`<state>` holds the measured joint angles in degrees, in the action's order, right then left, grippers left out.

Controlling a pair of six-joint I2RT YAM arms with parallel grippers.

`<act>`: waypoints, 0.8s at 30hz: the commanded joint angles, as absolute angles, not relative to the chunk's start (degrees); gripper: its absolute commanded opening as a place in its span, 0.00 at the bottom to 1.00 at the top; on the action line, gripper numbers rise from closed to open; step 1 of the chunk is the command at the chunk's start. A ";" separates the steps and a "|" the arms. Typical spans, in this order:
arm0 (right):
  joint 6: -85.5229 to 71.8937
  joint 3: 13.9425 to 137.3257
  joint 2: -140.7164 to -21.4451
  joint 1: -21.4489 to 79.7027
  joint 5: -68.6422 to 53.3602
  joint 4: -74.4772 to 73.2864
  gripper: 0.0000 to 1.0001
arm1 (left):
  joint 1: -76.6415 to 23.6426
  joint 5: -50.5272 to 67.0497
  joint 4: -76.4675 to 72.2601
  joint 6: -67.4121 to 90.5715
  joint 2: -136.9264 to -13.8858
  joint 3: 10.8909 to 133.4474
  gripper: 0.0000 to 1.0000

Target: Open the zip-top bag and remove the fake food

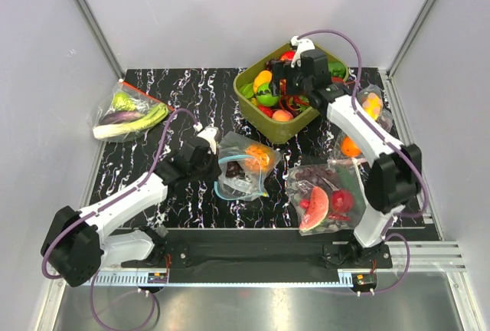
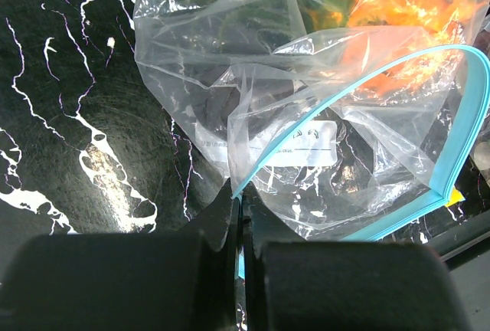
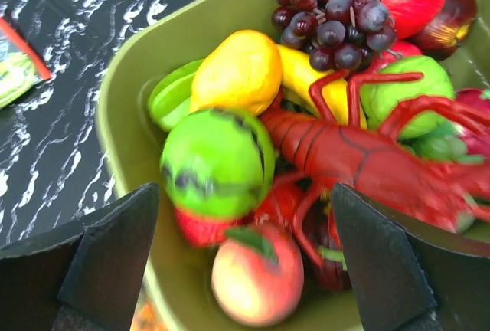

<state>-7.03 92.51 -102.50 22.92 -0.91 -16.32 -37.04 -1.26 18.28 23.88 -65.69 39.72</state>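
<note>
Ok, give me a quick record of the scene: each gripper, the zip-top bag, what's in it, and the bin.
left gripper: shut on the zip-top bag at its teal zip strip
right gripper: open, holding nothing, over the green bin
zip-top bag: mouth open, on the black table
inside bag: orange pineapple, a dark piece
green bin: fake fruit and a red lobster

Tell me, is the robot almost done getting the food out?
Partly. The zip-top bag is open, its blue strip spread apart. The left gripper pinches its edge; the right gripper hangs open over the green bin. The orange pineapple is still inside the bag.
</note>
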 commanded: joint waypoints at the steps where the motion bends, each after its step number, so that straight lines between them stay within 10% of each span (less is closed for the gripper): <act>1: -4.58 89.30 -92.05 25.30 -0.44 -13.80 1.00 | -37.18 -0.97 15.73 23.64 -63.72 40.69 0.00; 24: -14.33 66.01 -87.27 52.82 -12.40 -12.31 0.60 | -37.18 -3.16 15.56 24.26 -64.60 40.08 0.00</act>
